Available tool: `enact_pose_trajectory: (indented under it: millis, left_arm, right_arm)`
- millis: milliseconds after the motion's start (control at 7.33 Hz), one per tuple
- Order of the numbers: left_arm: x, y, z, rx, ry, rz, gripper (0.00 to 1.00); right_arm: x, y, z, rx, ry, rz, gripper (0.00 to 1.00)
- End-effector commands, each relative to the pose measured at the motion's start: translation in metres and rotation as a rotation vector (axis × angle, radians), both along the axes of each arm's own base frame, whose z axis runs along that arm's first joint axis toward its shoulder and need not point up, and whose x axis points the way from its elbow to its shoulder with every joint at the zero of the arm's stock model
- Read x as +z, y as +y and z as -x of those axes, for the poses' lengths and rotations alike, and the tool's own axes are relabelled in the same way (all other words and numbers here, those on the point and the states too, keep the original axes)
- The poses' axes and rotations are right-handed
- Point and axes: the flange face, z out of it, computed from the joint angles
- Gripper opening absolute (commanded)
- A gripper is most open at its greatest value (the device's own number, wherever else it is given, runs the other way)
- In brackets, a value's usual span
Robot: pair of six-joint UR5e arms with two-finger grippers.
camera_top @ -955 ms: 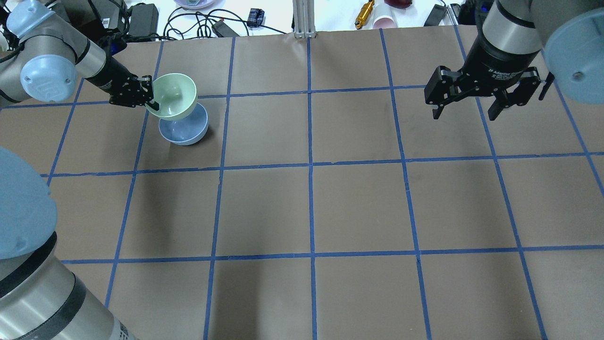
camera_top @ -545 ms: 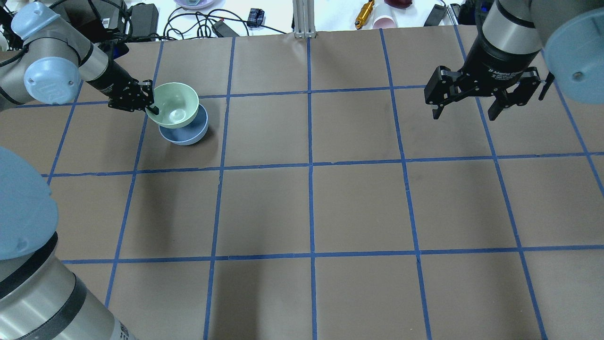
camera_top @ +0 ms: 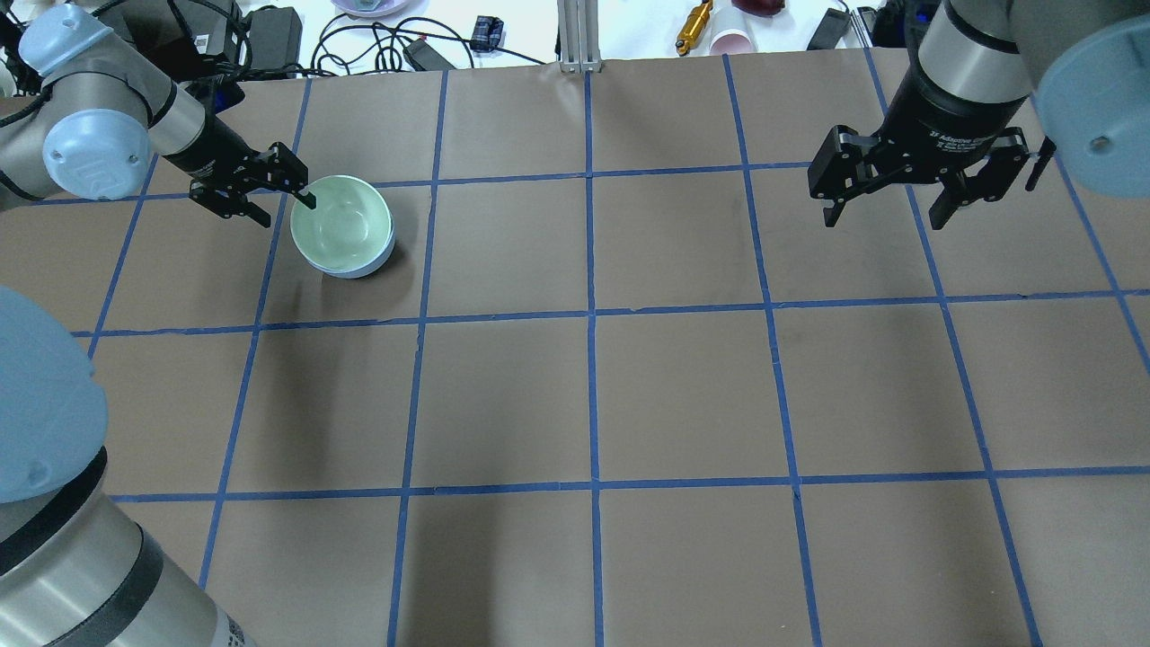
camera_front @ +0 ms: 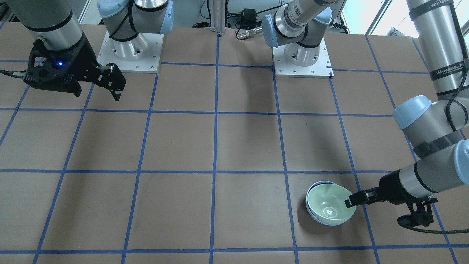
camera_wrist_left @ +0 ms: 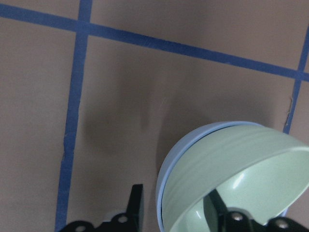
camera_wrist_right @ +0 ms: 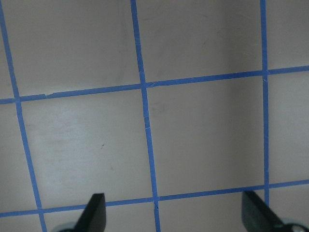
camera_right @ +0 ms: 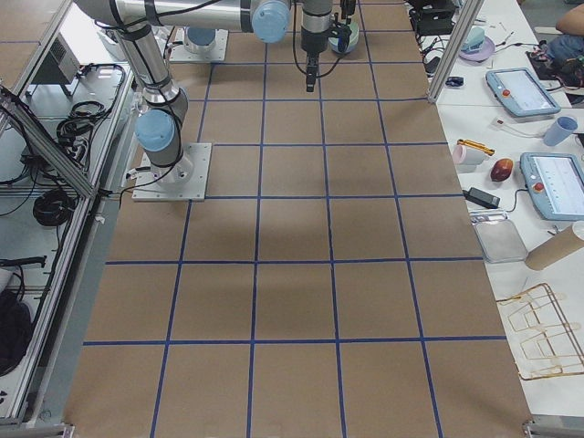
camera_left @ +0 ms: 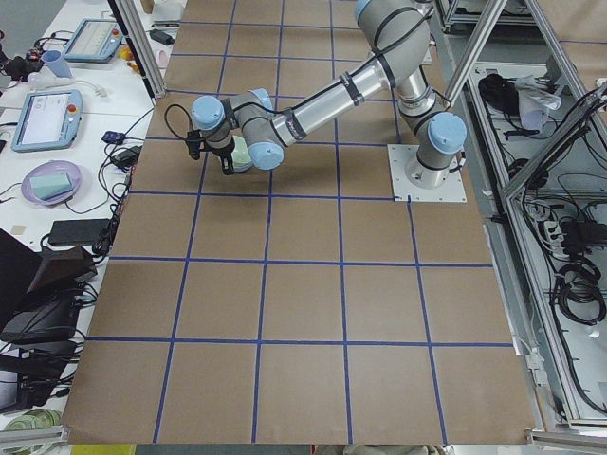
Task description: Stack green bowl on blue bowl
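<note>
The pale green bowl sits nested inside the light blue bowl at the far left of the table; only the blue rim shows around it. My left gripper is open at the bowls' left edge. Its jaws straddle the rim, one finger inside the green bowl and one outside. The left wrist view shows the green bowl in the blue bowl between the spread fingers. From the front the green bowl covers the blue bowl, with my left gripper beside them. My right gripper is open and empty, high at the far right.
Brown table with a blue tape grid. Cables, a power brick, a pink cup and tools lie beyond the far edge. The right wrist view shows only grid between the open fingers.
My left gripper opened and let go of the tilted green bowl, which settled down into the blue bowl. The right arm has not moved.
</note>
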Motion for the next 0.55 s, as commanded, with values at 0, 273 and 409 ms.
enact_pose_trajectory:
  millis: [0,273,409]
  left_arm:
    - [0.038,0.008,0.009,-0.021,-0.068,0.018,1.00]
    - [0.094,0.026,0.071,-0.127,-0.215,0.017,1.00]
    - [0.124,0.041,0.096,-0.171,-0.277,0.019,1.00]
  right_arm:
    - [0.000,0.000,0.000,0.000,-0.002,0.000,1.00]
    - [0.000,0.000,0.000,0.000,0.000,0.000,1.00]
    - [-0.001,0.000,0.000,0.000,0.000,-0.001,1.00]
